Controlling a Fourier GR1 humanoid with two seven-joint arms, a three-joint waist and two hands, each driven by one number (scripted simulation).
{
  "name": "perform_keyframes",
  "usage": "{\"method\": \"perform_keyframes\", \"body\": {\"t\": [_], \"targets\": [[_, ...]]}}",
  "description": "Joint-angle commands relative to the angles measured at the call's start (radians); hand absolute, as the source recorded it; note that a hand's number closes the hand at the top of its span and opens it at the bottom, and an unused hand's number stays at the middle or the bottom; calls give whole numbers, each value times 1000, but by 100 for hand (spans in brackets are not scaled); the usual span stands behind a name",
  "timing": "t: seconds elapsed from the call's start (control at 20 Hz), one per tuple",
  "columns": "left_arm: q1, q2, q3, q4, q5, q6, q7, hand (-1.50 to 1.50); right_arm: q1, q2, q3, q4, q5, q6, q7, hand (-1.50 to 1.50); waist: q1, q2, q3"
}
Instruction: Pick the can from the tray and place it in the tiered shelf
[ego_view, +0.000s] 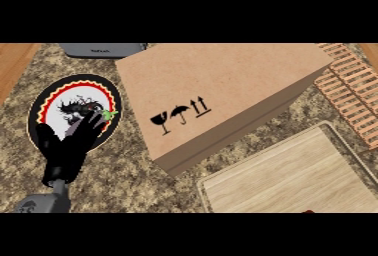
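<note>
Black left hand (68, 147) rests with fingers (92, 122) straight and spread over a patterned plate (52, 100) on the speckled bench (133, 175). Right hand is out of view. Only a red sliver (308, 211), perhaps the can, shows at the wooden tray's (288, 175) lower edge, beside a cardboard box (221, 85).

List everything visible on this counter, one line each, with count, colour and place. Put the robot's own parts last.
Cardboard box: one, brown, centre, handling symbols on its top.
Plate: one, black rim, red and white pattern, left.
Wooden tray: one, pale wood, lower right.
Slatted wooden shelf: one, orange-brown, right edge.
Grey appliance: one, top left, partly cut off.
Red object: one, bottom edge, too little showing to identify.
Counter: speckled brown stone.
Left hand: one, black, open, over the plate's lower edge.
</note>
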Motion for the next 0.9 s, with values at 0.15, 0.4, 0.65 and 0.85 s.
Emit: {"method": "perform_keyframes", "body": {"t": [0.15, 0.4, 0.65, 0.85], "targets": [[42, -19, -1, 62, -20, -1, -11, 0, 57, -32, -15, 41, -41, -102, -73, 150, -10, 3, -6], [-9, -5, 19, 29, -12, 9, 53, 0, -5, -65, -15, 141, -54, -132, -111, 150, 1, 7, -6], [11, 0, 26, 54, -15, -14, 27, 0, 26, -92, 4, 154, -59, -70, -135, 150, -12, 3, -6], [63, 1, 26, -1, -21, -3, 21, 0, 15, -42, -32, 91, -67, -255, -7, 150, -2, 1, -6]]}}
